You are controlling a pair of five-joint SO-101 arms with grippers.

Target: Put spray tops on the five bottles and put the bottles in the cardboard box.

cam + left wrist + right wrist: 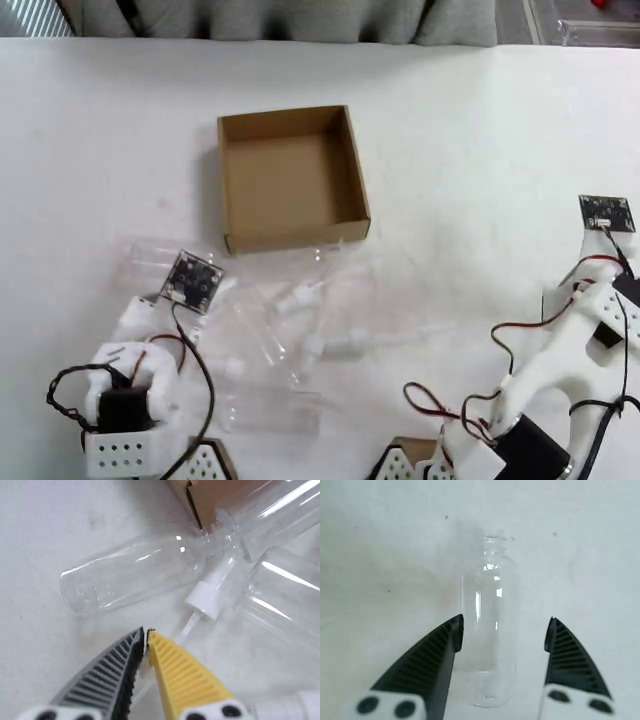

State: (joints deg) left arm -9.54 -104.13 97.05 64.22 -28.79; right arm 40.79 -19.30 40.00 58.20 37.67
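The open cardboard box [290, 180] stands mid-table, and its corner [210, 495] shows in the left wrist view. Clear bottles lie capless on their sides in front of it [270, 320], three of them close to my left gripper [135, 572] [280, 505] [285, 600]. White spray tops [300, 297] [340, 347] lie among them. My left gripper [146, 632] is shut, its tips just short of a spray top [201, 597] whose thin tube runs under the yellow finger [185, 680]. My right gripper [505, 624] is open, astride a lone bottle [487, 630] lying neck away.
The left arm [125, 400] sits at the front left, the right arm [585, 330] at the front right. Red and black cables loop beside both bases. Another white spray part [295, 707] lies by my left gripper. Bare white table lies behind and beside the box.
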